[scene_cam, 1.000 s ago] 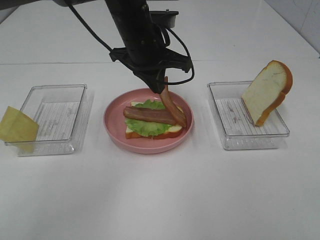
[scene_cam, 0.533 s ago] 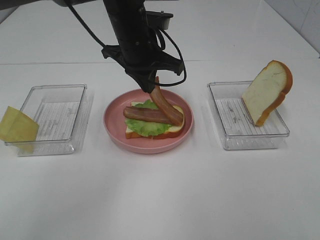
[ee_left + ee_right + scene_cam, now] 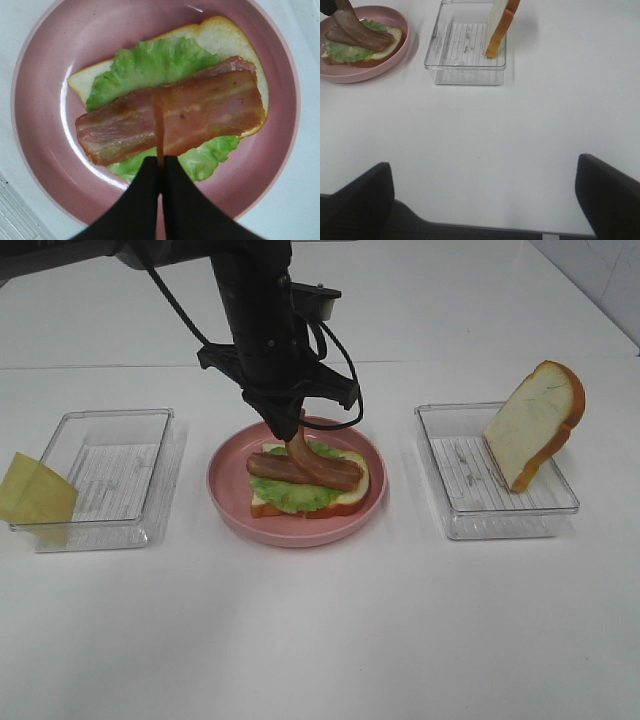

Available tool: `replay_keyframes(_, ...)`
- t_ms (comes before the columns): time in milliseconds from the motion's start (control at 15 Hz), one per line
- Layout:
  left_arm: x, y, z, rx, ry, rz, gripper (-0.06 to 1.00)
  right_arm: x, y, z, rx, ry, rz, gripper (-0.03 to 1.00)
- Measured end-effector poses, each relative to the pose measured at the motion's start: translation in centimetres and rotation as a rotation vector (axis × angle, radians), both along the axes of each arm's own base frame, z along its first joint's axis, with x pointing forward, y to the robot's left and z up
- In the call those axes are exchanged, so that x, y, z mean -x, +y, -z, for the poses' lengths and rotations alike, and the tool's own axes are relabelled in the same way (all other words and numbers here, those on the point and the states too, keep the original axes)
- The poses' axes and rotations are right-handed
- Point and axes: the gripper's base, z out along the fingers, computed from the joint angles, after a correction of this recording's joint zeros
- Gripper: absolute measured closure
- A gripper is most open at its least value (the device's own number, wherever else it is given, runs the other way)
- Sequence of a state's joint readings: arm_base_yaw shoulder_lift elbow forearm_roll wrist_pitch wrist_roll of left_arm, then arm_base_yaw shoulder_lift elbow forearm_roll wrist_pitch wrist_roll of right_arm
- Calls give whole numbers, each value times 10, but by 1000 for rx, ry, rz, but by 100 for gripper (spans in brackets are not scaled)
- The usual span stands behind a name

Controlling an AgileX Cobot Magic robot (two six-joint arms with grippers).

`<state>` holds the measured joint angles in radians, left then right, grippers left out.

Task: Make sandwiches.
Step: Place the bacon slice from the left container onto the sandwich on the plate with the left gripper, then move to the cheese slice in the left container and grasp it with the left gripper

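Observation:
On the pink plate [image 3: 225, 495] lies the open sandwich [image 3: 300, 496]: a bread slice, frilly lettuce [image 3: 150, 62] and one bacon strip [image 3: 115, 130] across it. My left gripper [image 3: 292, 420] hangs just above the plate's far side, shut on one end of a second bacon strip [image 3: 318, 468]. That strip droops down and rests over the first. The left wrist view shows the shut fingertips [image 3: 150, 175] pinching its thin end. My right gripper [image 3: 485, 200] is open and empty over bare table, near the front. A second bread slice [image 3: 530, 420] leans in the right tray [image 3: 470, 515].
A clear tray [image 3: 110, 475] stands left of the plate, with a yellow cheese square [image 3: 35, 495] leaning over its outer left wall. The left arm and its cables reach in from the back over the plate. White table lies in front.
My left gripper has moved left and lower with the bacon strip. The strip hung steeply a second ago; now most of it lies on the sandwich.

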<state>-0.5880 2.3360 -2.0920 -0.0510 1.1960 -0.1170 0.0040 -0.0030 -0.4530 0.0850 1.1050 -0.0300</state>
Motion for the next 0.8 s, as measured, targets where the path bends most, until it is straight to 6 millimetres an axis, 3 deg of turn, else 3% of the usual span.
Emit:
replay_keyframes(267, 0, 0, 3, -2, 10, -27, 94, 0, 0, 0, 0, 0, 0, 3)
replay_keyframes(400, -1, 0, 4, -2, 13, -36, 89, 0, 0, 0, 0, 0, 0, 3)
replay_keyframes(800, -1, 0, 4, 3, 18, -70, 36, 0, 0, 0, 0, 0, 0, 3)
